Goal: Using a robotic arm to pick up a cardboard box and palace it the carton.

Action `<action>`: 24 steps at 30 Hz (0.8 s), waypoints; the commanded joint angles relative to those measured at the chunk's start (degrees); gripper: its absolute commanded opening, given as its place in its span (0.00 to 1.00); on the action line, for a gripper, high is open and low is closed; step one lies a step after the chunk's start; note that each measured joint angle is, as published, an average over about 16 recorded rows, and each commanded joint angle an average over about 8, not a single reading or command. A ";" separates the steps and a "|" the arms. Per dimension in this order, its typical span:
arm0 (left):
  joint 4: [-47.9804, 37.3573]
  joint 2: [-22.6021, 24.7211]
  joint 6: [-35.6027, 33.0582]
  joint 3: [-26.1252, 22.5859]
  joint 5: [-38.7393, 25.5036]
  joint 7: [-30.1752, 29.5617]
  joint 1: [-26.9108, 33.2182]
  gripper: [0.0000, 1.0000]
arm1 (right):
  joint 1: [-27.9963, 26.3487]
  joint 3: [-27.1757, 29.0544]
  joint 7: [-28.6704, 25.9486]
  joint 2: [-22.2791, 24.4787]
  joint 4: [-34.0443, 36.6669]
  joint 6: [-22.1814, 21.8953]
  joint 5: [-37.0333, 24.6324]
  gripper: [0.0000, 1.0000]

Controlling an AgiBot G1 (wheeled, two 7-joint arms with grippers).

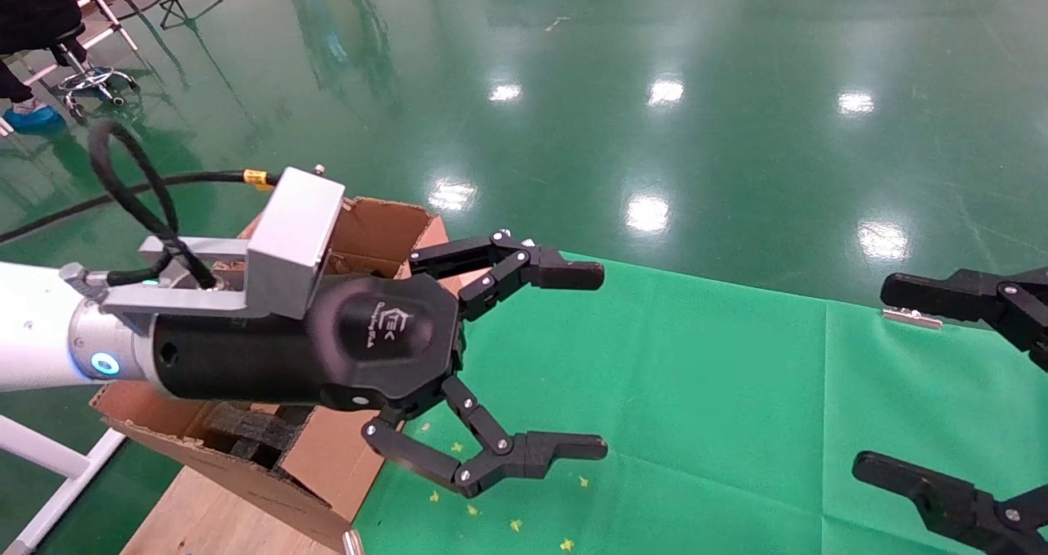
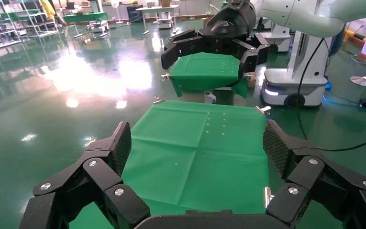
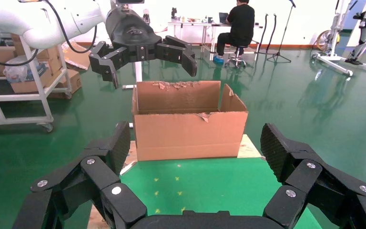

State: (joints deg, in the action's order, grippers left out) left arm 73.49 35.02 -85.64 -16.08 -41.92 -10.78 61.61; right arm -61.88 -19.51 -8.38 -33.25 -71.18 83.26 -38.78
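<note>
so nearest the robot in the head view is the left gripper, on the white robotic arm with the silver ring and blue light. it hangs in the air over the near left part of the table, which is covered in a green cloth, and its jaws are spread wide apart with nothing between them. the left wrist view shows the same thing: both ribbed fingertips far from each other, only bare cloth under them.

the right gripper pokes in from the right edge, also above the cloth, jaws wide apart and empty too. the two grippers face each other across the table, well apart.

a few small yellow specks lie on the cloth near the front edge.

just behind and below the left gripper sits the carton, at the left end of the table on a pale wooden board. its flaps stand up, the top edges are ragged, and black foam blocks show inside. from the right wrist view the carton stands upright with the left gripper hovering above its open top.

as for the small cardboard box, can't tell from these views where it is.

farther back is shiny green floor, and a person in black sitting at a desk.
</note>
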 commanded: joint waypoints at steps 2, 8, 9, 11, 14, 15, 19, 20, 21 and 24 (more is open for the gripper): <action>-0.01 0.00 0.00 -0.01 -0.01 0.00 0.01 1.00 | 0.00 0.00 0.00 0.00 0.00 0.00 0.00 1.00; -0.03 0.00 0.00 -0.01 -0.02 0.00 0.03 1.00 | 0.00 0.00 0.00 0.00 0.00 0.00 0.00 1.00; -0.03 0.00 0.00 -0.01 -0.02 0.00 0.03 1.00 | 0.00 0.00 0.00 0.00 0.00 0.00 0.00 1.00; -0.03 0.00 0.00 -0.01 -0.02 0.00 0.04 1.00 | 0.00 0.00 0.00 0.00 0.00 0.00 0.00 1.00; -0.03 0.00 0.00 -0.02 -0.03 0.00 0.04 1.00 | 0.00 0.00 0.00 0.00 0.00 0.00 0.00 1.00; -0.03 0.00 0.00 -0.02 -0.03 0.00 0.04 1.00 | 0.00 0.00 0.00 0.00 0.00 0.00 0.00 1.00; -0.03 0.00 0.00 -0.02 -0.03 0.00 0.04 1.00 | 0.00 0.00 0.00 0.00 0.00 0.00 0.00 1.00; -0.03 0.00 0.00 -0.02 -0.03 0.00 0.04 1.00 | 0.00 0.00 0.00 0.00 0.00 0.00 0.00 1.00; -0.03 0.00 0.00 -0.02 -0.03 0.00 0.04 1.00 | 0.00 0.00 0.00 0.00 0.00 0.00 0.00 1.00; -0.03 0.00 0.00 -0.02 -0.03 0.00 0.04 1.00 | 0.00 0.00 0.00 0.00 0.00 0.00 0.00 1.00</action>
State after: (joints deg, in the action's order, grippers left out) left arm 73.46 35.02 -85.64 -16.10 -41.95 -10.78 61.64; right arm -61.88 -19.51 -8.38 -33.25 -71.18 83.26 -38.78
